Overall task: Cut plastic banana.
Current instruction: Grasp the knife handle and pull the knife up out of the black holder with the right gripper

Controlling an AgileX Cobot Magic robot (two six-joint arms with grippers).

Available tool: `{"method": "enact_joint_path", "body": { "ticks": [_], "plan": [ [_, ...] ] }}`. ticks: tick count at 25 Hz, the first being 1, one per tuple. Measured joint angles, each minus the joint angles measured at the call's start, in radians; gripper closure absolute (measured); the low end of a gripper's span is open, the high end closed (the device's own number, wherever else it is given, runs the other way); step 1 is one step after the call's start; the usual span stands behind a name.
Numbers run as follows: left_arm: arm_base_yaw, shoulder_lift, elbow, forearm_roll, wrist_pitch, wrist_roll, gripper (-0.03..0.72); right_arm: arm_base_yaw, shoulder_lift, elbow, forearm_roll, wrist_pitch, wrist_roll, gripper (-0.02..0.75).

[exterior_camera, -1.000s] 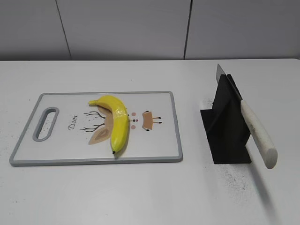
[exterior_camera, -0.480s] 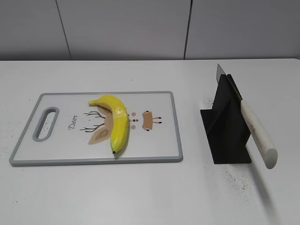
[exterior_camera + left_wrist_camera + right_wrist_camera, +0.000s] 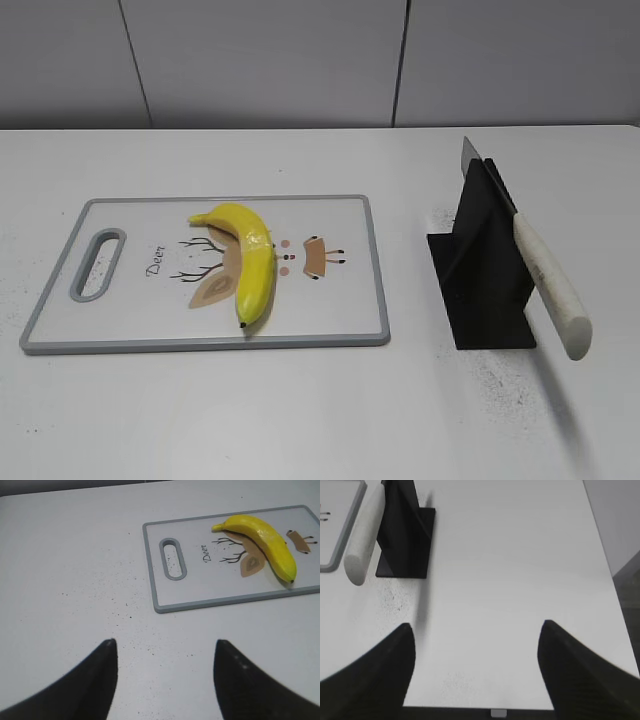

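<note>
Left gripper (image 3: 165, 672) apart, w/ board (image 3: 200, 587) ahead.

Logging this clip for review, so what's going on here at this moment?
Nothing is being handled yet. The banana lies whole on the cutting board, and the knife sits in its black stand to the right of the board. The left gripper hangs open above bare table short of the board, and the right gripper hangs open, back from the stand. Neither touches anything.

Banana (image 3: 246, 262) lying whole, yellow, curved, on cutting board (image 3: 120, 330), well ahead-right of left end effector (image 3: 165, 672). White-handled knife (image 3: 545, 285) sitting tilted in black stand (image 3: 480, 290), ahead-left of right end effector (image 3: 476, 667).
</note>
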State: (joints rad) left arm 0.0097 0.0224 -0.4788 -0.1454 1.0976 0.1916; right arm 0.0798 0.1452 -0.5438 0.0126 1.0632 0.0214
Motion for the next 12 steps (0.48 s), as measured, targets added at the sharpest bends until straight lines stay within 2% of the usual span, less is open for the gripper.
{"method": "enact_joint_path", "body": {
  "ticks": [7,12],
  "plan": [
    [0.0,0.0,0.0,0.0,0.0,0.0,0.099,0.0,0.311,-0.159,0.003,0.032,0.0,0.162],
    [0.0,0.0,0.0,0.0,0.0,0.0,0.099,0.002,0.506,-0.292,0.05,0.061,0.0,0.163]
  ]
}}
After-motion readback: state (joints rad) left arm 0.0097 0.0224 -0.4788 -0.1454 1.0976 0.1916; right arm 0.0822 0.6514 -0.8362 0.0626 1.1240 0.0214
